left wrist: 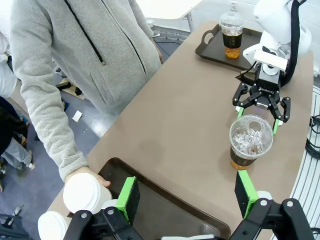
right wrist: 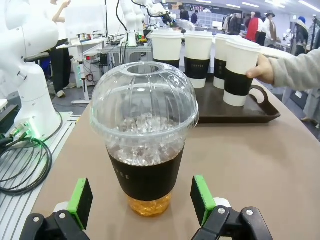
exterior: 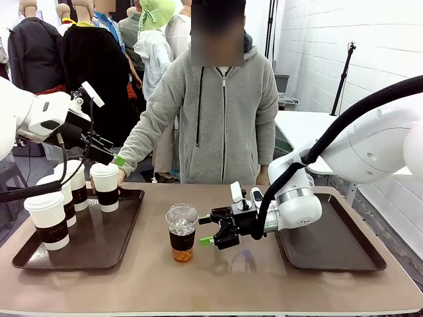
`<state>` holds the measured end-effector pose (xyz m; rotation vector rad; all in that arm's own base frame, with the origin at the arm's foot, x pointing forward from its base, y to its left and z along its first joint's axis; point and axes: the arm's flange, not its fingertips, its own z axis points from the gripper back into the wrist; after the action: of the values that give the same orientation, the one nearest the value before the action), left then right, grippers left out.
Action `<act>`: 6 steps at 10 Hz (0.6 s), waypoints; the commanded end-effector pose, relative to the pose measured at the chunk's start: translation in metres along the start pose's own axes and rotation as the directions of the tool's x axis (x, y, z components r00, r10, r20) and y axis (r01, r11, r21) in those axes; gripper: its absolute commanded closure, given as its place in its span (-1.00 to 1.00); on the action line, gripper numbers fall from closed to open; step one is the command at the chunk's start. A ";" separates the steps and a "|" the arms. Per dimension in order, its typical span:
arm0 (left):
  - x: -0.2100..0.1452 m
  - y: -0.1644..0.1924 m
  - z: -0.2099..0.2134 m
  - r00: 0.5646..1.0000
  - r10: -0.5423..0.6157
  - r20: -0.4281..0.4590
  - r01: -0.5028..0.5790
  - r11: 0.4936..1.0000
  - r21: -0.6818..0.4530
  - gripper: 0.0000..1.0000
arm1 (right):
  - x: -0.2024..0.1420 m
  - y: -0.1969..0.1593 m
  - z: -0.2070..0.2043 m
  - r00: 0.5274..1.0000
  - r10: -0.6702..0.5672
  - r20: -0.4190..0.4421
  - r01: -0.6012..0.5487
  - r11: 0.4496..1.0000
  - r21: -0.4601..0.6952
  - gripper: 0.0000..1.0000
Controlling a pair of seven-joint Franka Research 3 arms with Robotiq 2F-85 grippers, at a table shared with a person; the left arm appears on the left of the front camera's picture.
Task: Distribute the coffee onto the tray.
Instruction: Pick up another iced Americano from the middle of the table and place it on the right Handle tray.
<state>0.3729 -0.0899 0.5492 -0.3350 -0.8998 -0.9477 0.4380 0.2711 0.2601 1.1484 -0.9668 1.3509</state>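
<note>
Front cam sits at the robot's edge of the table (exterior: 132,284) and looks straight across at the person (exterior: 225,119) on the far edge, wide enough to get both the left tray (exterior: 99,244) and right tray (exterior: 330,247). Left wrist cam hangs high over the left tray, aimed down along the table. Right wrist cam is low, right up on the iced cup (right wrist: 144,135), facing the left tray. All three catch that cup mid-table.

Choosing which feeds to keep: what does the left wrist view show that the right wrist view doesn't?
Left wrist: a second iced cup standing on the right tray. Right wrist: four paper cups together on the left tray. Both: the iced cup on the table, and the person's hand holding one of those paper cups.
</note>
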 end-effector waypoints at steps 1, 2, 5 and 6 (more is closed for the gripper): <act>-0.003 0.003 -0.001 1.000 -0.012 0.004 0.012 1.000 -0.008 -1.00 | -0.001 -0.005 -0.014 1.000 0.007 0.024 -0.007 1.000 -0.010 -1.00; -0.003 0.003 -0.001 1.000 -0.012 0.004 0.012 1.000 -0.008 -1.00 | 0.000 -0.006 -0.018 1.000 0.007 0.022 -0.007 1.000 0.000 -1.00; -0.003 0.003 -0.001 1.000 -0.012 0.004 0.012 1.000 -0.008 -1.00 | -0.001 -0.012 -0.029 1.000 0.004 0.011 -0.005 1.000 0.028 -1.00; -0.003 0.003 -0.001 1.000 -0.012 0.004 0.012 1.000 -0.008 -1.00 | -0.001 -0.012 -0.032 1.000 -0.002 0.003 0.002 0.999 0.043 -1.00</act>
<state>0.3729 -0.0899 0.5493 -0.3350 -0.8998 -0.9477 0.4424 0.2951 0.2553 1.1796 -0.9593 1.3757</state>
